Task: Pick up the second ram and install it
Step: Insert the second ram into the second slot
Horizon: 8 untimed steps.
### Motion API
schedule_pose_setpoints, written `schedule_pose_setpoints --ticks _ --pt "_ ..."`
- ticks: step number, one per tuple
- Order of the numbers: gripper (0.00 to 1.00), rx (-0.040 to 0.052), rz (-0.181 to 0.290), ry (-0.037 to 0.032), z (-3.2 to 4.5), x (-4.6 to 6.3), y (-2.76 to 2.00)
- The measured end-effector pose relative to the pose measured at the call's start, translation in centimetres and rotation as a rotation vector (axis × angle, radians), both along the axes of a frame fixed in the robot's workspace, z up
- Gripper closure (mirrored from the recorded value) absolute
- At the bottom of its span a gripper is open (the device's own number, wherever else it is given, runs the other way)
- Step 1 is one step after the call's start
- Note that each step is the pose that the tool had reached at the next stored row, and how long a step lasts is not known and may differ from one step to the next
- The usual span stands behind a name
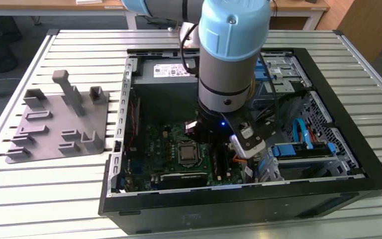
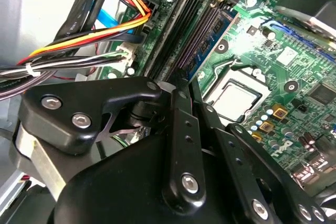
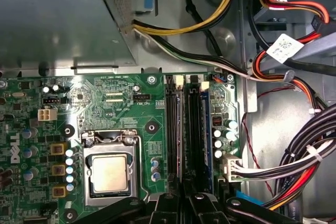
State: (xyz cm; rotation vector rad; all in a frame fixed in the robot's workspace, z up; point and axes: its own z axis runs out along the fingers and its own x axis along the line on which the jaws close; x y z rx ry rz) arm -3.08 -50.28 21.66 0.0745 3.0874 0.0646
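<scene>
Arm: the arm (image 1: 234, 45) reaches straight down into the open case (image 1: 244, 204), which lies on its side on the slatted tabletop (image 1: 45, 199).
Hand: the hand (image 1: 212, 149) is low over the board (image 1: 157, 144), on the exterior view's right of the CPU socket (image 1: 187, 151). In the first wrist view the hand (image 3: 182, 202) lines up with the row of slots (image 3: 170, 129).
Hand state: the fingers (image 3: 167, 205) are drawn close together, clamped on the thin edge of the ram.
Ram: the ram (image 3: 180, 129) shows edge-on in the first wrist view as a narrow pale strip. It runs from between the fingers along the second slot of the row, parallel to the others. Whether it is fully seated I cannot tell.
Other stick: a blue-edged stick (image 3: 208, 124) stands in the last slot, on the far side from the CPU socket (image 3: 107, 174). In the second wrist view this stick (image 2: 212, 43) sits just beyond the dark slots.
Tray: the grey tray (image 1: 58, 124) lies on the tabletop to the exterior view's left of the case, well apart from the hand, with nothing between its posts.
Cables: bundled cables (image 3: 304, 156) lie beside the board, past the blue-edged stick.
Power supply: a grey metal box (image 3: 52, 19) borders the board beyond the socket.
</scene>
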Motion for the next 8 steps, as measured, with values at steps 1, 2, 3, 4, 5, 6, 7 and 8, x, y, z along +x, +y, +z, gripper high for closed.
schedule_pose_setpoints --ticks 1,2,3,4,5,6,7,8 --pt "0.86 0.0 0.0 0.0 -0.01 0.01 0.0" --pt "0.86 0.0 -0.001 0.0 -0.03 0.03 0.0" --pt "0.86 0.0 -0.001 0.0 -0.05 0.05 0.0" --pt "0.86 0.0 -0.001 0.0 -0.06 0.09 0.0" --pt "0.86 0.0 -0.001 0.0 -0.07 0.1 0.0" --pt "0.86 0.0 -0.002 0.0 -0.09 0.12 0.0" --pt "0.86 0.0001 -0.002 -0.0001 -0.11 0.13 0.02" --pt "0.86 0.0001 -0.002 -0.0001 -0.11 0.13 0.06"
